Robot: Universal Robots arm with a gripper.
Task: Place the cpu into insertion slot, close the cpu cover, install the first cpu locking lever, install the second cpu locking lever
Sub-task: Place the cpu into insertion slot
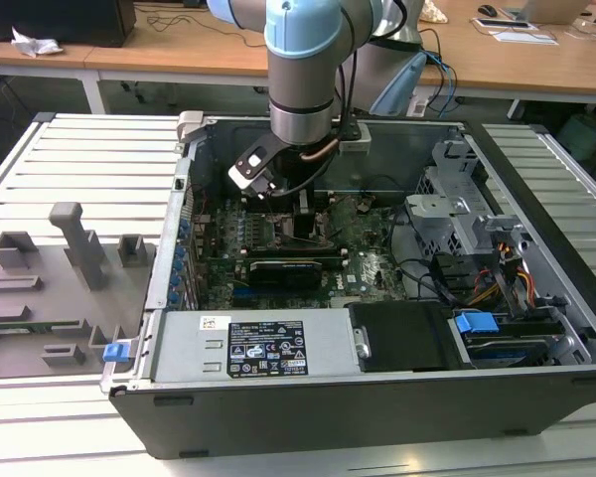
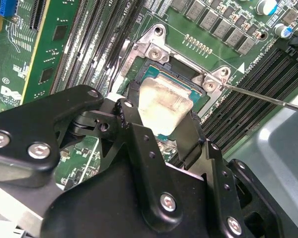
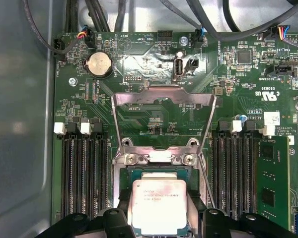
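Between the gripper's black fingers, the cpu is clamped by two opposite edges, level over the insertion slot; whether it is fully seated I cannot tell; beyond it the cpu cover stands swung open above the green motherboard.

Bright, even room light fills the exterior view, while the computer case interior lies shaded. In both wrist views the cpu glares pale; the black tool shows little detail.
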